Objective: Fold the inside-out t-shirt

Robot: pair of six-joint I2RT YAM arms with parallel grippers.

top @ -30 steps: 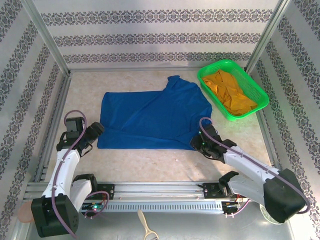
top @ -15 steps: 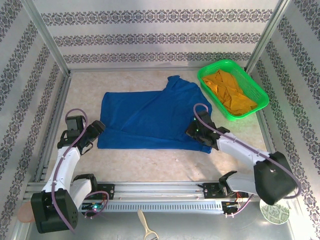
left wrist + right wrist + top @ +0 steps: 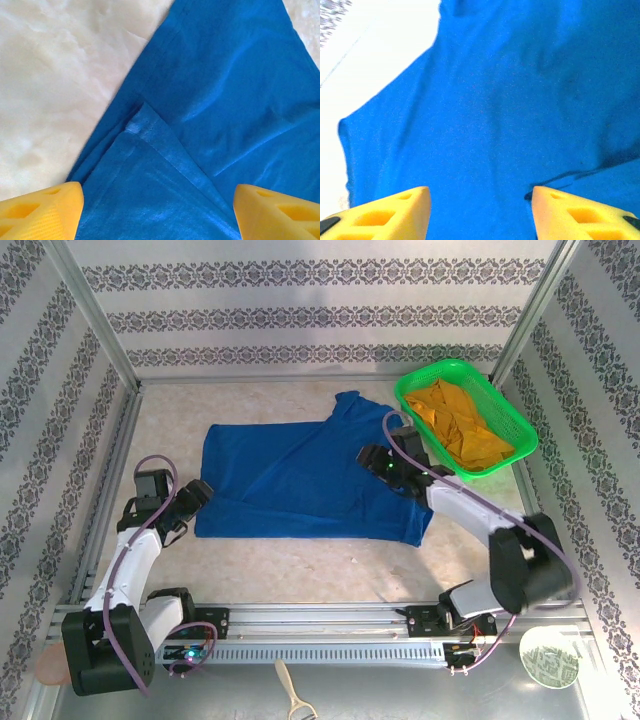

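1. Progress: the inside-out t-shirt (image 3: 290, 480) lies spread over the middle of the tabletop (image 3: 300, 570), mostly flat, long side running left to right. One sleeve (image 3: 352, 408) pokes out toward the far edge, near the green basket (image 3: 420, 400).
2. Done so far, by judgement: little. A diagonal ridge crosses the cloth. At the near-left corner the left wrist view shows a stitched hem (image 3: 165, 145) lying over another layer, so perhaps one flap has been turned in.
3. Left to do, by judgement: tucking in the sleeve, bringing the sides over and halving the body. No compact stack has formed.
4. Left pincer (image 3: 192, 502): jaws well apart, hanging over the shirt's near-left corner and clamped on nothing.
5. Right pincer (image 3: 378, 462): over the shirt's right portion. In its wrist view the jaws stand apart with blue cloth below them. Nothing appears to be pinched, though that view is soft and washed out.
6. Writing: no brand, label or lettering can be read on the shirt in any view.
7. Aside: an orange-yellow garment (image 3: 465, 425) sits in the basket, apart from the shirt.
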